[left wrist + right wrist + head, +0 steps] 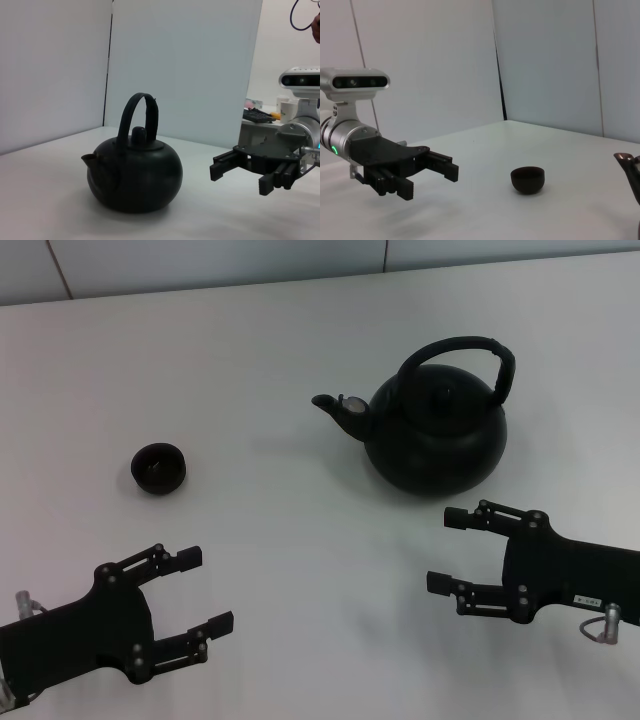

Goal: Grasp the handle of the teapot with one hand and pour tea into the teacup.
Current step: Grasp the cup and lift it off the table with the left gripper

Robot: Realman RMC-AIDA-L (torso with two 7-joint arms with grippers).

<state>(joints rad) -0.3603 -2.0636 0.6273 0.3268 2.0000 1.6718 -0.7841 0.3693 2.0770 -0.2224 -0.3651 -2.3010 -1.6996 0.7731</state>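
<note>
The matte-black teapot (pixel 435 435) stands upright on the white table, spout (pixel 335 410) pointing left toward the teacup. Its arched black handle (pixel 465 355) stands up over the lid; the pot also shows in the left wrist view (pixel 134 177). The tiny black teacup (pixel 158 468) sits at the left, empty as far as I can see; it shows in the right wrist view (pixel 527 179). My right gripper (pixel 448 550) is open, below and in front of the teapot, apart from it. My left gripper (pixel 202 590) is open, in front of the teacup. No tea shows.
The white table (pixel 300 330) runs back to a pale wall. In the left wrist view, a side surface with clutter (pixel 262 115) stands behind the right arm. The spout tip shows at the edge of the right wrist view (pixel 627 159).
</note>
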